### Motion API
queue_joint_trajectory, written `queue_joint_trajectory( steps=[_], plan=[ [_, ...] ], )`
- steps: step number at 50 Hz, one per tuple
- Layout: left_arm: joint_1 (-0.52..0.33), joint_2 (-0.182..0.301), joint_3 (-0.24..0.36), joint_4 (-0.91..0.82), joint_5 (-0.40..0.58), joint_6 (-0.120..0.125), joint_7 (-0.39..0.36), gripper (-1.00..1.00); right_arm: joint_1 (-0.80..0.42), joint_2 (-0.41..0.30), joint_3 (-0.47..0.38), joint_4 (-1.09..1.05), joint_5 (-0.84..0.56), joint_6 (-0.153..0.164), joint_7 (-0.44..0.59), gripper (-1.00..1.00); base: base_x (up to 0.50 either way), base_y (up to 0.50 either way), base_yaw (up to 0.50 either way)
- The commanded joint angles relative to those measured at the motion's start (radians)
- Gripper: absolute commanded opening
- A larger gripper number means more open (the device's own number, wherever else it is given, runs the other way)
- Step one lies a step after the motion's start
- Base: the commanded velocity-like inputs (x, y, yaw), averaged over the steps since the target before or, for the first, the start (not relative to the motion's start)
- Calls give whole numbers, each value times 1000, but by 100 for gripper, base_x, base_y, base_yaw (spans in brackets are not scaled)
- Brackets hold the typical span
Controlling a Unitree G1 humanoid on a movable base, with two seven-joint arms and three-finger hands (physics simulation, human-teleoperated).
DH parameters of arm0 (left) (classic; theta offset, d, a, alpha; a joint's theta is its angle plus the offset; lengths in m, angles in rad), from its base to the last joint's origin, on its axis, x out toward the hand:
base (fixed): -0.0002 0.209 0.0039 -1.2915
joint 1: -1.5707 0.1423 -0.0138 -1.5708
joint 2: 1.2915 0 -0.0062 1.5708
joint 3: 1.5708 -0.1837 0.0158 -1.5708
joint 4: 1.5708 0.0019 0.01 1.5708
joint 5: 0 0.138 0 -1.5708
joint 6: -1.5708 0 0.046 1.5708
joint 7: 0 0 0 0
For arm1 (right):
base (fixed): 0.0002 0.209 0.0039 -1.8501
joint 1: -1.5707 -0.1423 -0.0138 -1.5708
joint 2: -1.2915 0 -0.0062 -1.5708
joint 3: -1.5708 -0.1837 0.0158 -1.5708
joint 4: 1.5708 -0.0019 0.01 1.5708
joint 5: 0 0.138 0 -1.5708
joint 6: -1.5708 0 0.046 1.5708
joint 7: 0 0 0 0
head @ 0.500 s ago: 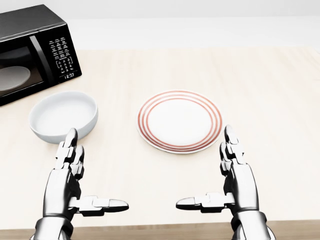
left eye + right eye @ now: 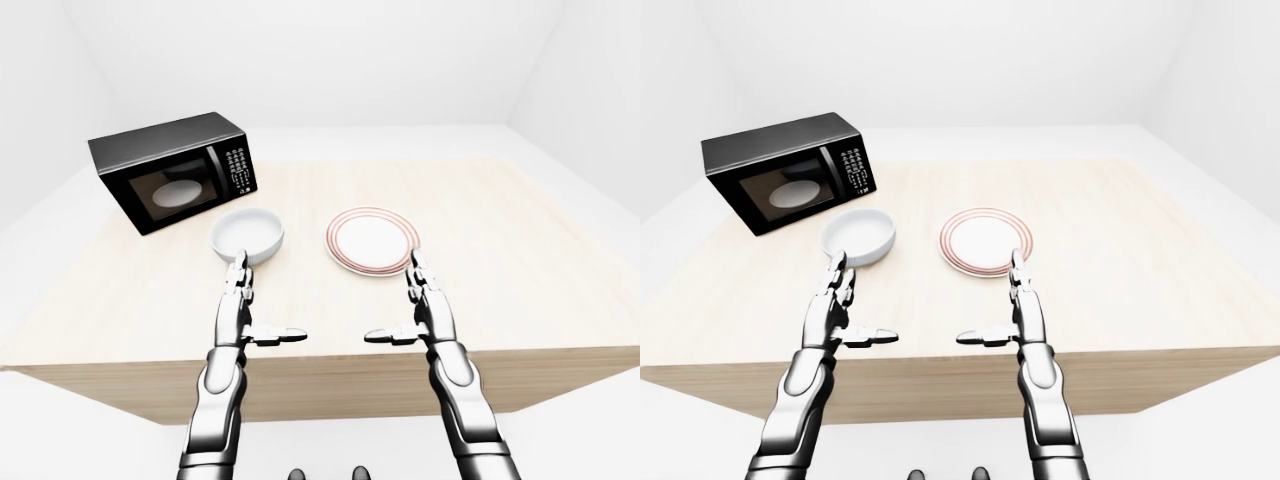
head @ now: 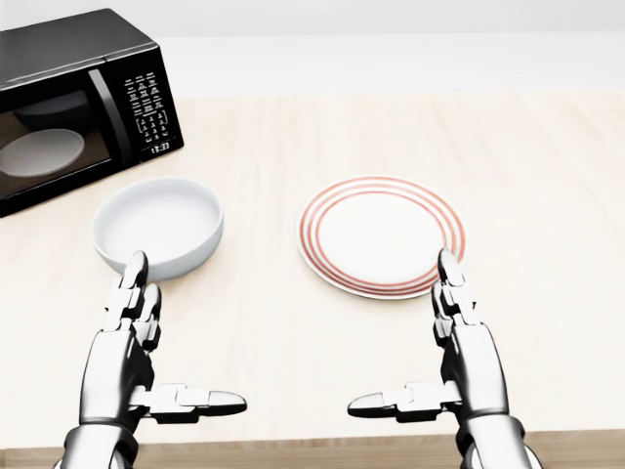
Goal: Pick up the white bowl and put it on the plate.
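Note:
The white bowl sits upright and empty on the light wooden table, left of centre in the head view. The white plate with red rings lies to its right. My left hand is open, its fingers pointing up just below the bowl's near rim, thumb stretched right. My right hand is open below the plate's lower right edge, thumb stretched left. Neither hand touches anything.
A black microwave with a dish inside stands at the table's upper left, close to the bowl. The table's near edge runs under my forearms. White walls and floor surround the table.

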Motion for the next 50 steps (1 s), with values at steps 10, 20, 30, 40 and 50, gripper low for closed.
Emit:
queue_joint_trajectory(
  steps=[10,20,30,40,50],
  plan=[
    [-5,5,3,22,6,-13,1,100,-5,3,-2,17,-10,-13,7,100,0,46,0],
    [3,5,0,-11,7,9,1,100,-2,4,1,16,-13,-15,6,100,0,46,0],
    [-2,5,3,13,7,-10,-1,100,-3,6,5,19,-17,-15,4,100,0,46,0],
    [-1,5,0,12,10,-9,-1,100,-13,4,2,43,-31,-29,-16,100,0,45,0],
    [-1,5,0,3,12,-2,0,100,-19,7,-10,49,27,-3,-2,100,0,2,0]
  ],
)
